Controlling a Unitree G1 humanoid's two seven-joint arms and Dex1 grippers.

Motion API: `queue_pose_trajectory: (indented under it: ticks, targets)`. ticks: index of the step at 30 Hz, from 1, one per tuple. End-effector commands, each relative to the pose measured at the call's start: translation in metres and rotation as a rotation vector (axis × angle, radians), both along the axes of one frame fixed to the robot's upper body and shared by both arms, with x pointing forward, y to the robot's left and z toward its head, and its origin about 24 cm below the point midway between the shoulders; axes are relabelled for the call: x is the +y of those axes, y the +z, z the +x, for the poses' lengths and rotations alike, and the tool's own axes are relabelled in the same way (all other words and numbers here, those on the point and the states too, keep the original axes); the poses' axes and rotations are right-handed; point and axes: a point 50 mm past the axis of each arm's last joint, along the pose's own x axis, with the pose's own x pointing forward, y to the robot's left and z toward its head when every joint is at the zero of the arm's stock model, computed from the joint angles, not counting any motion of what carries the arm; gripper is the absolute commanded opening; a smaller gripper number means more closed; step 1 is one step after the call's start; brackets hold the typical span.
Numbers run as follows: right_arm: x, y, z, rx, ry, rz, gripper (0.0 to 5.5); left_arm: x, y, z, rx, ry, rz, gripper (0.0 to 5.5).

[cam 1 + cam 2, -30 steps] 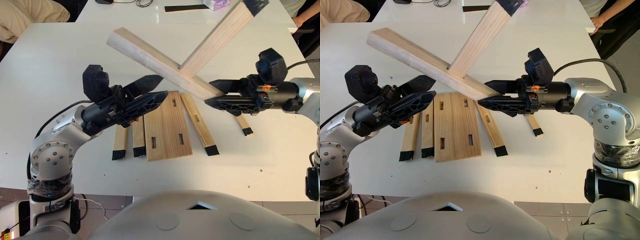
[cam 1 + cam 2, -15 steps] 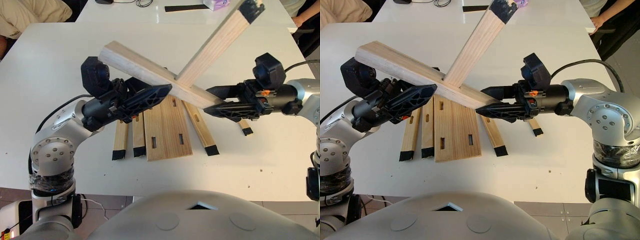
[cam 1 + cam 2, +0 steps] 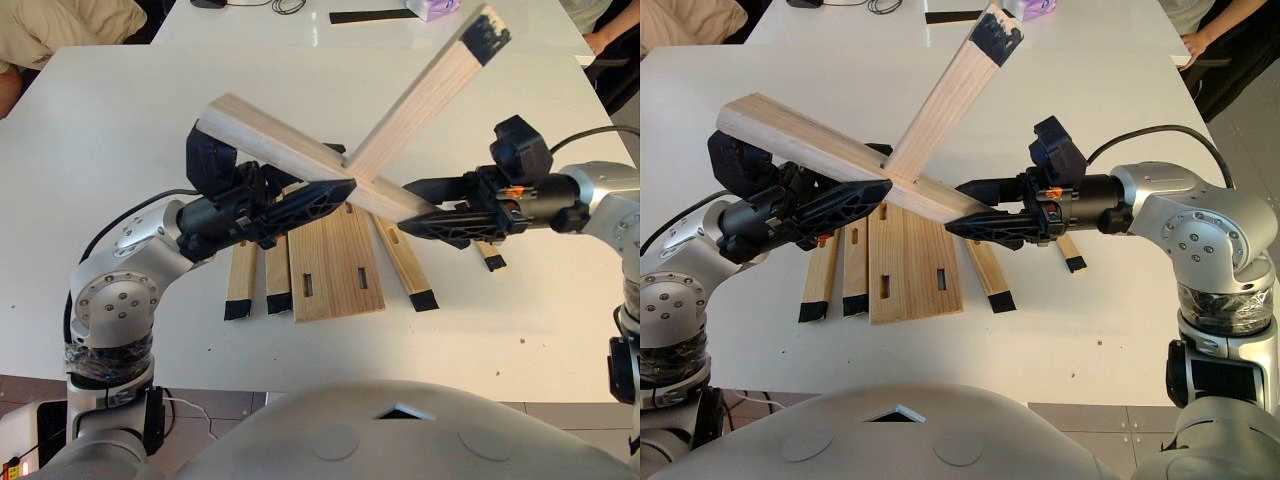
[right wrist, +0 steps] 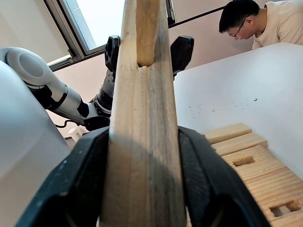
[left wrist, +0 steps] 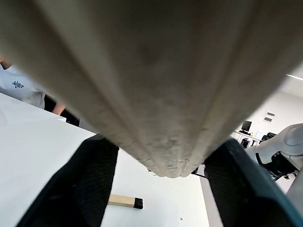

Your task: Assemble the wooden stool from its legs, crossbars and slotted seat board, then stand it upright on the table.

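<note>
The crossed wooden legs hang in the air above the slotted seat board. The left gripper clamps the cross near its joint, and the right gripper clamps its lower end. If the arms pull unevenly, the joint may twist open and the cross may drop onto the board.

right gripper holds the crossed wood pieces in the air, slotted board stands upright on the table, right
No: the slotted board lies flat on the table, per the left eye view. The right gripper does hold the crossed wood pieces aloft.
</note>
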Motion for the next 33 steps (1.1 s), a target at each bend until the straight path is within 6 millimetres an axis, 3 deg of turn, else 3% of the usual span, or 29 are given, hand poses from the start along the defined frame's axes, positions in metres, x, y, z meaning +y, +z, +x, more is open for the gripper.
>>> queue_pose_trajectory:
  ticks: [1, 9, 10, 15, 21, 24, 29, 33]
  targets:
    - [0.003, 0.000, -0.001, -0.022, 0.019, -0.010, 2.06, 0.002, 0.005, -0.003, -0.035, -0.020, -0.025, 2.17]
    - [0.005, -0.001, 0.002, -0.063, 0.002, -0.033, 2.06, 0.000, 0.000, -0.005, -0.032, -0.049, 0.003, 2.05]
    - [0.007, -0.001, 0.004, -0.078, -0.006, -0.038, 2.42, 0.000, -0.001, -0.005, -0.032, -0.046, 0.005, 2.05]
    - [0.004, -0.007, 0.008, -0.118, -0.053, -0.107, 3.10, 0.004, -0.001, 0.000, -0.038, -0.007, 0.022, 2.05]
    - [-0.028, -0.022, 0.017, -0.150, -0.213, -0.233, 3.30, 0.026, 0.008, -0.005, -0.095, 0.054, 0.148, 2.04]
    - [-0.051, -0.022, 0.018, -0.161, -0.322, -0.256, 3.30, 0.037, 0.012, -0.017, -0.119, 0.068, 0.272, 2.04]
    - [-0.072, -0.024, 0.003, -0.163, -0.437, -0.277, 3.30, 0.046, 0.013, -0.043, -0.139, 0.000, 0.485, 2.04]
    - [-0.074, -0.028, -0.009, -0.165, -0.503, -0.265, 3.30, 0.051, 0.005, -0.046, -0.114, -0.088, 0.584, 2.04]
